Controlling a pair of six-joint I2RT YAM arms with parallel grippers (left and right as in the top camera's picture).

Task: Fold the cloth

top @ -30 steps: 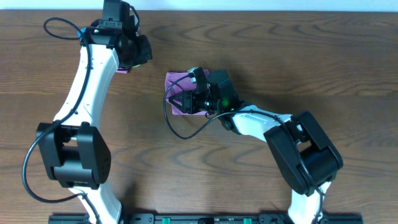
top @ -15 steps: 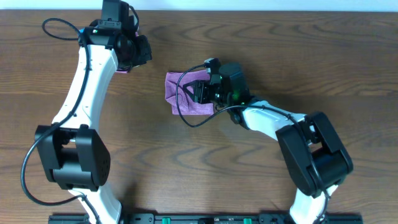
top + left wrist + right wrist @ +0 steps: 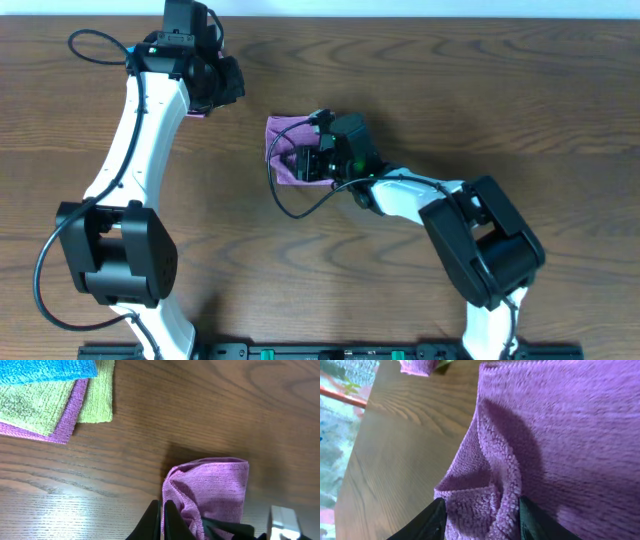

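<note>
Overhead, the right gripper hides much of the cloth

Both arms are the same build: glossy white link shells with chunky matte black joint housings. The left arm has a long white forearm running between a big black block at the elbow and the black wrist cluster, with a thin black cable looping off the wrist and another curling round the elbow. The right arm has a shorter white section, the same fat black elbow block, and a black cable arcing out below its wrist. There's a small green light glowing on the right wrist. The right gripper has dark, smooth, tapered fingers.
</note>
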